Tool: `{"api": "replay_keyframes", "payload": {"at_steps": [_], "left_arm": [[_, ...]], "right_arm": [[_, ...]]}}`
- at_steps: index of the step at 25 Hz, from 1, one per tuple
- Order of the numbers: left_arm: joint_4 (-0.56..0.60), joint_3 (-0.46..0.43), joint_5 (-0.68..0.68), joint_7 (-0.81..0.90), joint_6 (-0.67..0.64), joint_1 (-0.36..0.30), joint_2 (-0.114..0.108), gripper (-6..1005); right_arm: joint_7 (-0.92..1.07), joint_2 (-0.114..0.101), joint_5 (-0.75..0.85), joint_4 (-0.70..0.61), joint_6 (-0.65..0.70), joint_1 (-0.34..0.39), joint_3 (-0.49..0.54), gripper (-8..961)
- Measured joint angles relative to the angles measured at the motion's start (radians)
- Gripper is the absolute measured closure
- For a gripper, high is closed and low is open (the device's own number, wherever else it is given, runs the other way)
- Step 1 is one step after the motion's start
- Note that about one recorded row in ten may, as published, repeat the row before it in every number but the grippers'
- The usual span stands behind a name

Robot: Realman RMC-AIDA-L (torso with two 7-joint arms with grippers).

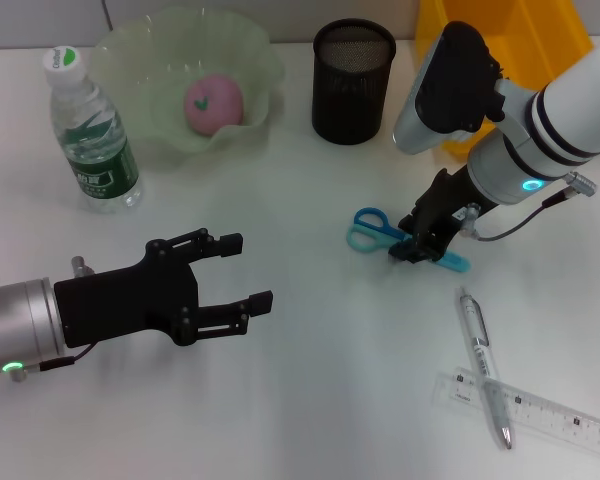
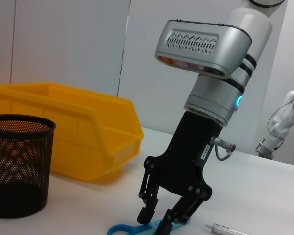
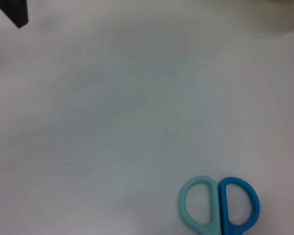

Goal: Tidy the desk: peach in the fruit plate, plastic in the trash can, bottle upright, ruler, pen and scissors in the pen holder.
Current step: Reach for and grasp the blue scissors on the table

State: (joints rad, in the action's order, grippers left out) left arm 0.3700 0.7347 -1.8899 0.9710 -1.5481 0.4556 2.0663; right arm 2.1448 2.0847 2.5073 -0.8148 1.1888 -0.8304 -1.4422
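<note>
- The desk (image 1: 310, 400) carries everything; we're partway through the tidy.
- Trash can (image 1: 520, 30) sits at the back, on our right, partly hidden behind the right arm. We see no plastic scrap anywhere.
- Fruit plate (image 1: 130, 60) is at the back on our left, with the peach (image 1: 213, 103) already inside. We read that step as done.
- Bottle (image 1: 90, 130) stands upright just beside the plate. Also done, by our read.
- Pen holder (image 1: 353, 82) sits back centre between plate and trash can, and looks empty. It is near the scissors, so a short carry.
- Left claw (image 1: 248, 272) hovers low over bare desk at front left, fingers wide, holding nothing. Idle, clear of the work.
- Right claw (image 1: 420, 248) is down at the scissors (image 1: 380, 232), fingers astride the covered blade end, now closed on it. Handles point toward our left. Gripping the blade leaves the loops free, so we expect a handles-up drop into the holder.
- Ruler (image 1: 540, 412) lies flat at front right. Thin and flat, so likely a hard pick.
- Pen (image 1: 483, 365) lies across the ruler's end, touching it. Best taken first.
</note>
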Motion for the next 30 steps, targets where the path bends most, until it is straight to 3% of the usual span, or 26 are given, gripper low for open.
{"api": "replay_keyframes", "payload": {"at_steps": [30], "left_arm": [[0.004, 0.007, 0.0, 0.012, -0.006, 0.001, 0.0, 168]], "right_arm": [[0.04, -0.003, 0.01, -0.007, 0.046, -0.004, 0.019, 693]]}}
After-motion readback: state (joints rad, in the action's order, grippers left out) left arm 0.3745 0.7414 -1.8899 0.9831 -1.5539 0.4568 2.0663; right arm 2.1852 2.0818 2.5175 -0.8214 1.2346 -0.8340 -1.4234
